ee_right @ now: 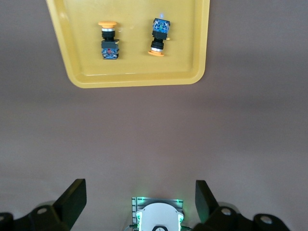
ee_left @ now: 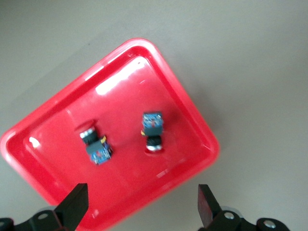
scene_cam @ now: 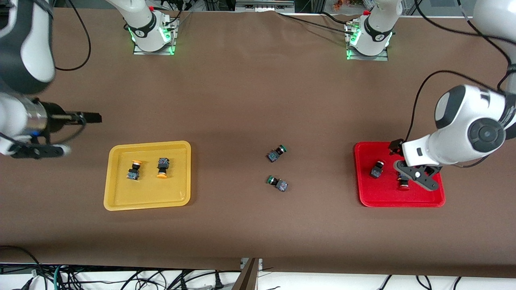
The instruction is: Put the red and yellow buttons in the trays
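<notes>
The red tray [scene_cam: 383,197] lies toward the left arm's end of the table and holds two red buttons [scene_cam: 377,169] [scene_cam: 403,184]. My left gripper [scene_cam: 406,163] hangs over this tray, open and empty. The left wrist view shows the tray [ee_left: 192,115], both buttons [ee_left: 94,142] [ee_left: 153,131] and my gripper [ee_left: 139,211] above its rim. The yellow tray [scene_cam: 121,197] holds two yellow buttons [scene_cam: 134,169] [scene_cam: 162,167]. My right gripper [scene_cam: 66,134] moves through the air beside it, open and empty. The right wrist view shows the tray [ee_right: 134,79], the buttons [ee_right: 109,41] [ee_right: 159,37] and my gripper [ee_right: 139,202].
Two green-capped switches [scene_cam: 276,153] [scene_cam: 277,183] lie on the brown table between the trays. The arm bases [scene_cam: 151,28] [scene_cam: 369,36] stand along the table edge farthest from the front camera. Cables hang below the nearest edge.
</notes>
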Motion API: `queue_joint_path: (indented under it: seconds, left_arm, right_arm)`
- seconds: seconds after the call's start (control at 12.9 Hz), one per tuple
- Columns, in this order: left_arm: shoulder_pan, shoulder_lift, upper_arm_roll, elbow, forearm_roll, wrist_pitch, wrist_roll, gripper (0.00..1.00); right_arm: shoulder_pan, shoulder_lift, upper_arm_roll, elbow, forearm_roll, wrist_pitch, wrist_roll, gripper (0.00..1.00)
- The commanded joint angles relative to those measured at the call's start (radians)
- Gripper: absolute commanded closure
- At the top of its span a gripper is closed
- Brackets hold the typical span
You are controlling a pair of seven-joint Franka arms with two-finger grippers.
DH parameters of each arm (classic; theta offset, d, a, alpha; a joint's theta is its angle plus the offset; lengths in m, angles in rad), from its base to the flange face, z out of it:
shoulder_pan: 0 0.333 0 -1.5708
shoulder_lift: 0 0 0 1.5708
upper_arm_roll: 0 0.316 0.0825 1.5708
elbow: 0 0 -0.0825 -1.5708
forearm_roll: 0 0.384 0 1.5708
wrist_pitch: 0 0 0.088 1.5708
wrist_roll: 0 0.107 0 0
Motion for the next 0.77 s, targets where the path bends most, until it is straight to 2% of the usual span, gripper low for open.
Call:
queue_joint_path:
  seconds: [0.0, 0.08, 0.31, 0.39, 0.54, 0.62, 0.7]
  left_arm:
    - [0.000, -0.150, -0.014, 0.014, -0.073, -0.115, -0.079, 0.00]
    - [-0.003, -0.176, -0.022, 0.062, -0.073, -0.210, -0.094, 0.00]
    - [-0.005, -0.179, -0.026, 0.306, -0.077, -0.526, -0.108, 0.00]
    - [-0.008, -0.172, -0.023, 0.346, -0.076, -0.561, -0.108, 0.00]
    - [-0.026, -0.204, 0.018, 0.338, -0.097, -0.524, -0.122, 0.00]
    - [-0.084, -0.212, 0.082, 0.336, -0.099, -0.517, -0.151, 0.00]
    - [-0.182, -0.224, 0.204, 0.330, -0.106, -0.505, -0.200, 0.00]
  right_arm:
    - [-0.004, -0.174, 0.047, -0.155, -0.053, 0.007, -0.013, 0.00]
    - [-0.004, -0.212, 0.060, -0.178, -0.068, 0.016, -0.011, 0.00]
    - [-0.037, -0.309, 0.084, -0.192, -0.076, 0.031, -0.013, 0.00]
    - [-0.050, -0.332, 0.106, -0.195, -0.078, 0.019, -0.014, 0.00]
    - [-0.076, -0.371, 0.143, -0.228, -0.096, 0.020, -0.014, 0.00]
    - [-0.077, -0.377, 0.170, -0.231, -0.124, 0.005, -0.013, 0.00]
    - [-0.077, -0.375, 0.176, -0.231, -0.134, -0.006, -0.011, 0.00]
